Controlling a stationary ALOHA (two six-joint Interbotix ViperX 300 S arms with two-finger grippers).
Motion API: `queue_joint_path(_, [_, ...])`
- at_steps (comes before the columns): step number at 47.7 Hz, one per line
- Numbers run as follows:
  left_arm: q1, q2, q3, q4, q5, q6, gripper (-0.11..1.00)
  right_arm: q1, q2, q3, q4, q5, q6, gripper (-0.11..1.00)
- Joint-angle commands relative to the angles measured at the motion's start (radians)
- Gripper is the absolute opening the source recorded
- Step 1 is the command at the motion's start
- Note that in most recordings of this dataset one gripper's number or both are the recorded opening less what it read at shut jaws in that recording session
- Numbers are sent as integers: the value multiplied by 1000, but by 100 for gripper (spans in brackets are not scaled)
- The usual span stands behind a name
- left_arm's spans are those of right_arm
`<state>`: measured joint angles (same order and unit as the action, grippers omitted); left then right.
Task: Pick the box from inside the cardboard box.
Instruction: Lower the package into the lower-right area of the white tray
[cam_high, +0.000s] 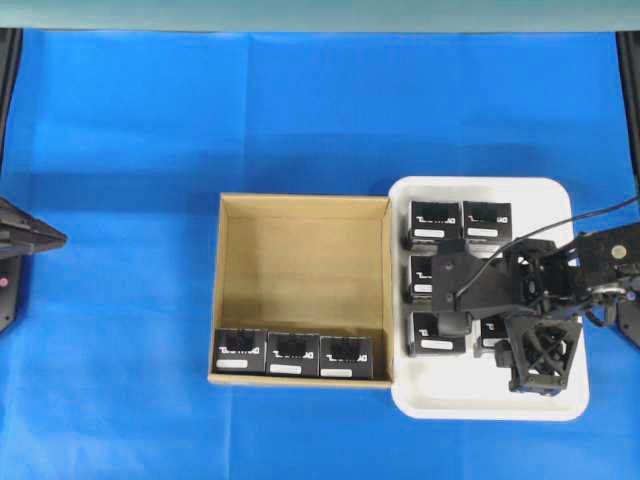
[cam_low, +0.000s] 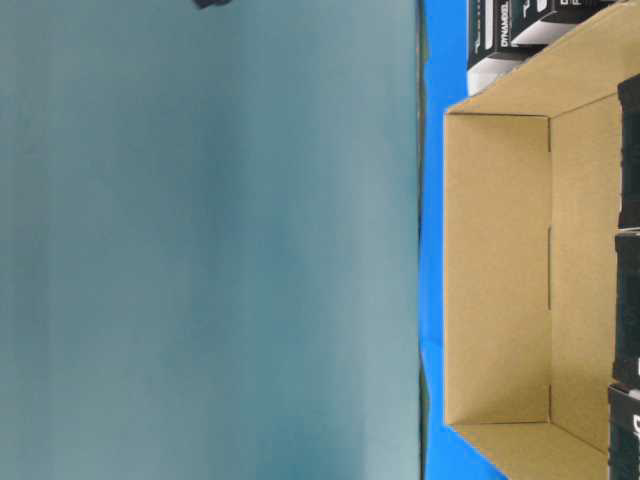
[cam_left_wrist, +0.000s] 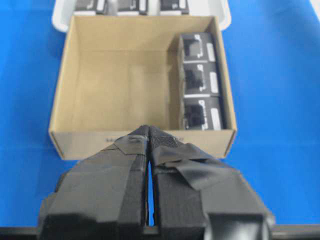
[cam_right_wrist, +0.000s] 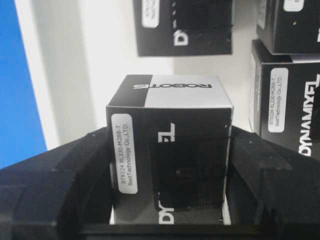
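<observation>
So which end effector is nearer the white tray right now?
Right. The right end effector is over the white tray, clamped on a black box. The left end effector sits shut, beyond the cardboard box on its far side from the tray.

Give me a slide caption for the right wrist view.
Right gripper clamps a black box above the white tray.

On my feed: a white tray and blue surface under a teal wall.
I see the white rounded plastic tray (cam_high: 452, 396) lying flat on the blue surface (cam_high: 120, 150), right of centre in the overhead view, its long side running top to bottom. The blue cover reaches both side edges of that view. A plain teal wall (cam_low: 200, 250) closes off the far edge and fills most of the table-level view.
</observation>
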<state>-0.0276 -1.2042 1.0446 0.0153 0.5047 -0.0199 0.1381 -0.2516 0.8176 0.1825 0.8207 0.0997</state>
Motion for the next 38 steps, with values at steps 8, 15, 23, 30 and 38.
queue_joint_path(8, [5,11,-26,3,-9,-2,-1,15,11,48,0,-117,15,62])
queue_joint_path(15, [6,12,-26,3,-9,0,-1,15,23,58,-6,-144,14,62])
queue_joint_path(23, [14,12,-26,3,-9,0,-1,15,44,64,-8,-153,15,62])
queue_joint_path(30, [17,12,-28,3,-9,0,-1,15,49,67,-8,-156,15,62])
queue_joint_path(38, [17,14,-29,3,-9,0,-1,15,49,67,-8,-158,15,62])
